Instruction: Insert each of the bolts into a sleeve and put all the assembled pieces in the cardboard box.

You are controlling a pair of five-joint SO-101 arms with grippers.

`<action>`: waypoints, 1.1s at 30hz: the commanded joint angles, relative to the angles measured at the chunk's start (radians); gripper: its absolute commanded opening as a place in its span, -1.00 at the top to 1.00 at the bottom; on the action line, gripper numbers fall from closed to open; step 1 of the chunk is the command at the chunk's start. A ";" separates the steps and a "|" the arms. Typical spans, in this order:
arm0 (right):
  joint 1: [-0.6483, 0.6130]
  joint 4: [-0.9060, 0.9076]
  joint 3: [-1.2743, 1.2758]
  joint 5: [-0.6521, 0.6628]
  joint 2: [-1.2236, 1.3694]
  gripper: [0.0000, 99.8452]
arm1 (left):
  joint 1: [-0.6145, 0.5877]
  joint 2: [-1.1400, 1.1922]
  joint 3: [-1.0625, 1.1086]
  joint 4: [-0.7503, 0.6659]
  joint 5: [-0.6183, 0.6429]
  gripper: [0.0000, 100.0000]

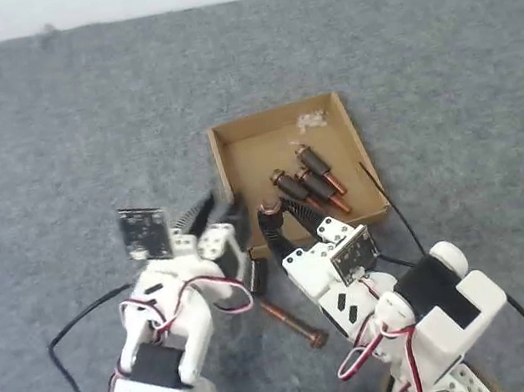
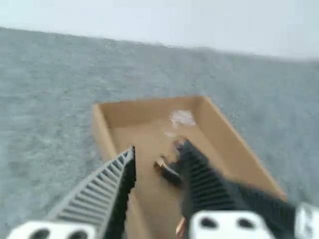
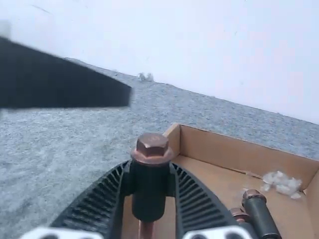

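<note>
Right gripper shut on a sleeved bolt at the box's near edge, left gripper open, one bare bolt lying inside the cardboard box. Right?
Not quite. The high view shows the bare bolt lying on the grey carpet between the arms, outside the cardboard box. The rest holds: right gripper shut on a sleeved bolt at the box's near edge, left gripper open.
</note>
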 commanded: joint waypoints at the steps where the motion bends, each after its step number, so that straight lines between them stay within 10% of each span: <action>1: 0.018 -0.012 0.000 -0.008 -0.013 0.99 | -0.114 -0.011 -0.050 -0.035 0.014 0.96; 20: 0.136 0.010 0.014 -0.006 -0.110 0.99 | -0.339 -0.006 0.064 0.169 -0.135 0.98; 33: 0.150 0.615 0.011 -0.008 -0.573 0.99 | -0.334 -0.003 0.064 0.170 -0.100 0.98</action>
